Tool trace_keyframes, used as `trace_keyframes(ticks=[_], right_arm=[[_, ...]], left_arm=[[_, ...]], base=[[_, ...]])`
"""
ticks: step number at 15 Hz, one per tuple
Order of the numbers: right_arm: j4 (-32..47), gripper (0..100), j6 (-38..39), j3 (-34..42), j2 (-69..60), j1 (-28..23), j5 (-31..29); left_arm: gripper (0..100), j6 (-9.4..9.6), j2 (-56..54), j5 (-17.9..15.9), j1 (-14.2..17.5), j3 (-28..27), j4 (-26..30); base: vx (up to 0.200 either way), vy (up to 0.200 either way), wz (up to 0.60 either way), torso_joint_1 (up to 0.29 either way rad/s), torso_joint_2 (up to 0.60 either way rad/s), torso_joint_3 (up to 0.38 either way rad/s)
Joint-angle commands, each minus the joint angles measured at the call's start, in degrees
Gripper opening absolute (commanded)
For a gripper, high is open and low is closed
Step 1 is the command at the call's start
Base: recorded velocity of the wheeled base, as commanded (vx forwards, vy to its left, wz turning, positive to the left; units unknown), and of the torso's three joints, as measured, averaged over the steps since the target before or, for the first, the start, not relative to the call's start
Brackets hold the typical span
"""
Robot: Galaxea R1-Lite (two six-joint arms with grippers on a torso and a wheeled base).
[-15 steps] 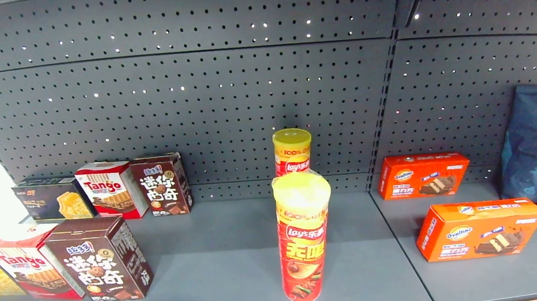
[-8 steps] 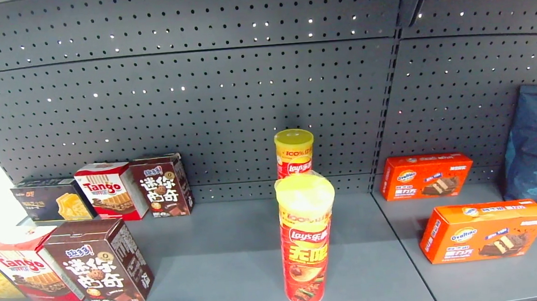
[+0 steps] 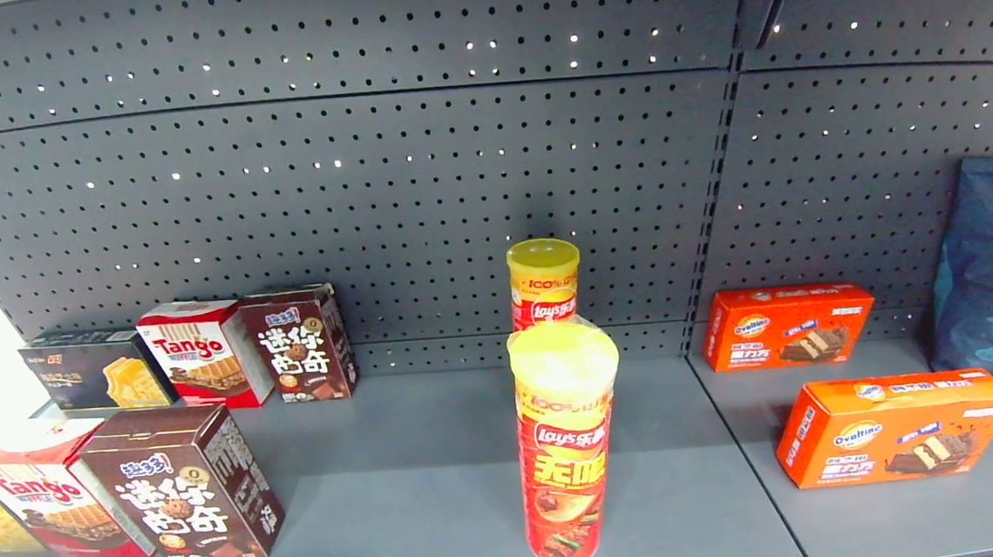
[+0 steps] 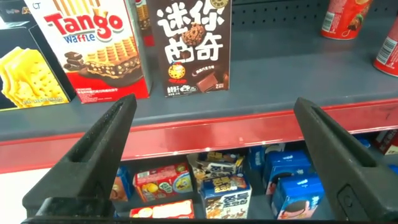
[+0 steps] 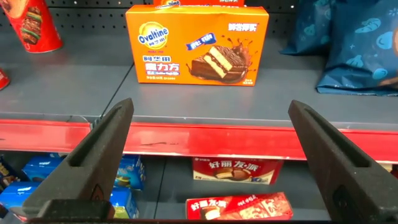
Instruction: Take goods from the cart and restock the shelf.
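Two in line mid-shelf, front chip can [image 3: 566, 448] and rear chip can [image 3: 544, 284]; bare shelf deck [image 3: 406, 486] either side; left gripper [image 4: 214, 104] spread wide, empty, facing the red front lip [image 4: 249, 132]; right gripper [image 5: 210, 106] equally wide, empty, facing the orange box [image 5: 196, 45].

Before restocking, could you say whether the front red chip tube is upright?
Upright: the tall red chip tube stands on its base, yellow lid topmost.

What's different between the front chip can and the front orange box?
The front chip can is a tall red cylinder with a yellow lid; the front orange box is wide, low and rectangular. The can stands in the middle, the box further right. Both stand near the front edge of the shelf.
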Motion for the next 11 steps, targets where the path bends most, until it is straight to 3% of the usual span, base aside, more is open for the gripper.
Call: trace_keyframes(ticks=[1,11], right_arm=[[0.0,100,0.0,0.0,0.0,0.0,0.0],[0.0,100,-0.1,0.0,0.0,0.0,0.0]], left_arm=[[100,0.00,0.0,0.0,0.0,0.0,0.1],[100,0.00,0.0,0.0,0.0,-0.1,0.0]], base=[[0.000,0.000,0.00,0.000,0.00,0.000],[0.000,0.000,0.00,0.000,0.00,0.000]])
